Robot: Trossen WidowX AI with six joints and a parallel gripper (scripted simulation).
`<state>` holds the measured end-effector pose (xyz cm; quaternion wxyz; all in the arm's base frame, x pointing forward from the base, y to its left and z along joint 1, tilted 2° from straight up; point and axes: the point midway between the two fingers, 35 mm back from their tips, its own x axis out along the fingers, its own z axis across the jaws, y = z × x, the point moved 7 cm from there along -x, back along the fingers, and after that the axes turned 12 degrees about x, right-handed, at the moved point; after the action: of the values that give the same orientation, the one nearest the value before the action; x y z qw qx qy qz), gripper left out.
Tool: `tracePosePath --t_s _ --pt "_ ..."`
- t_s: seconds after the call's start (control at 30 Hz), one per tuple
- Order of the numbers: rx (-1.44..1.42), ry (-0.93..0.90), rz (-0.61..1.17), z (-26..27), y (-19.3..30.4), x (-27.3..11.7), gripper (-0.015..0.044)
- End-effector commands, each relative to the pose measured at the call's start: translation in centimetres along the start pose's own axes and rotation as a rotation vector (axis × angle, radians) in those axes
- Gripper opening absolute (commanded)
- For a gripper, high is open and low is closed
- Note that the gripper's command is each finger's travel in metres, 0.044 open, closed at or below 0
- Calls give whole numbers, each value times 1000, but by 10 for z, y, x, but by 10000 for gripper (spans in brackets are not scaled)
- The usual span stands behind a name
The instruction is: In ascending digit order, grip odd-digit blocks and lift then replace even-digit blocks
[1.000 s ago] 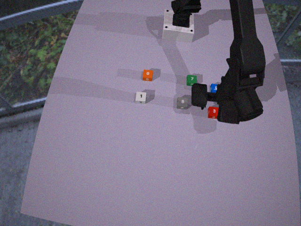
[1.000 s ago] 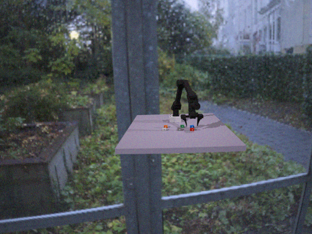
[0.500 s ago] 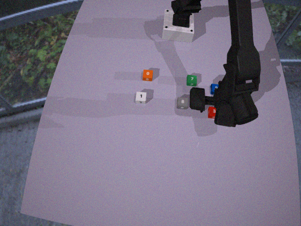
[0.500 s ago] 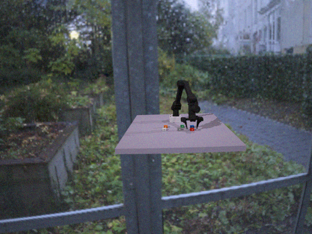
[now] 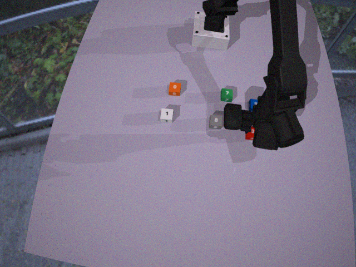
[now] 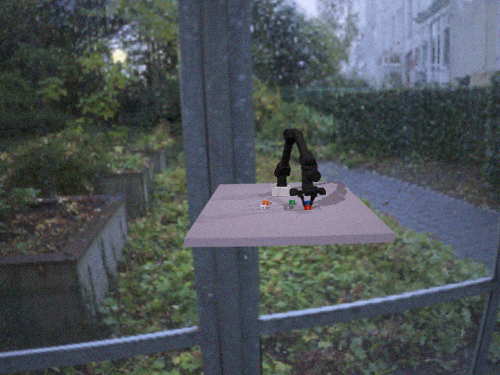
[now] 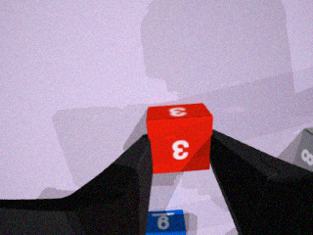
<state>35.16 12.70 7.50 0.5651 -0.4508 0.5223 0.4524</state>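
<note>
And the fingers are partly closed, one on each side of the red block (image 5: 249, 134) (image 6: 307, 208) (image 7: 180, 142)! The gripper (image 5: 250, 130) (image 6: 307, 205) (image 7: 179, 139) has the 3 in its grasp, mid-frame in the wrist view, right of centre from the top. Just behind sits the blue block (image 5: 253, 104) (image 6: 307, 201) (image 7: 165, 222), partly covered by the arm (image 5: 286, 57) (image 6: 305, 157) from above. The grey 8 (image 5: 216, 121) (image 6: 288, 207) (image 7: 305, 154) is near, at the wrist view's right edge. Green 7 (image 5: 226, 95) (image 6: 292, 201) lies above it in the top view; over to the left, orange 0 (image 5: 174, 89) (image 6: 265, 202) and white 1 (image 5: 166, 115) (image 6: 263, 207). Shadows streak the pale mauve table (image 5: 172, 201) (image 6: 282, 239). Beyond: a grey post (image 6: 219, 101) left of centre, a planter (image 6: 101, 242) at left, hedge (image 6: 403, 116) and building (image 6: 460, 44) upper right.
</note>
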Motion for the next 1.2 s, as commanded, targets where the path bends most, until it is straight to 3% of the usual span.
tracePosePath --t_s 0.0,0.7,1.03,1.17 --pt "4 5 -1 0 0 1 120" --pt "4 5 -1 0 0 1 120" --pt "4 5 -1 0 0 1 383" --pt "4 5 -1 0 0 -4 400"
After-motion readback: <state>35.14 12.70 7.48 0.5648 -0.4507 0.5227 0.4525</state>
